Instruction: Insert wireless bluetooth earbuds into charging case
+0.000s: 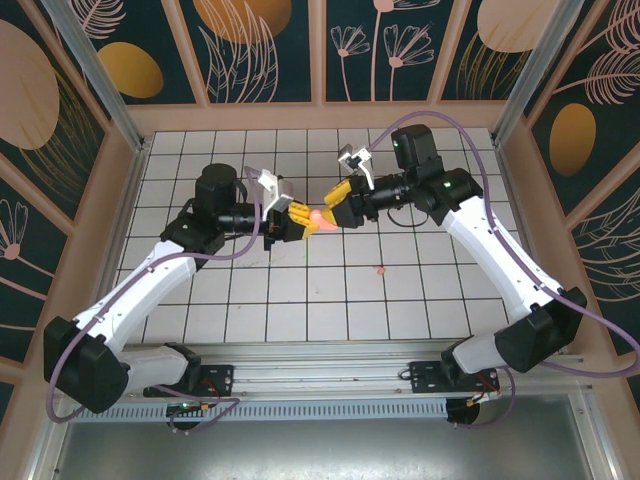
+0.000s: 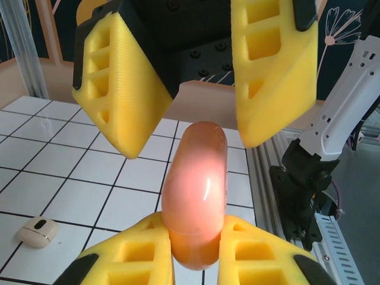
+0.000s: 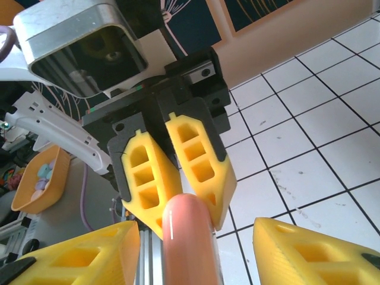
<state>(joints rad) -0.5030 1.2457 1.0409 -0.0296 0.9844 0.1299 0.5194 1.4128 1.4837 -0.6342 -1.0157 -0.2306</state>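
Left end effector (image 2: 193, 240) clamps the pink charging case (image 2: 196, 178), right end effector (image 3: 193, 234) open. Looks slick, pinch broad sides.

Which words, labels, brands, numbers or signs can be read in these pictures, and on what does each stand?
None can be read.
The pink charging case is plain.
The beige case bears only a dark oval mark, no letters.
The wall panels carry flower drawings, not writing.
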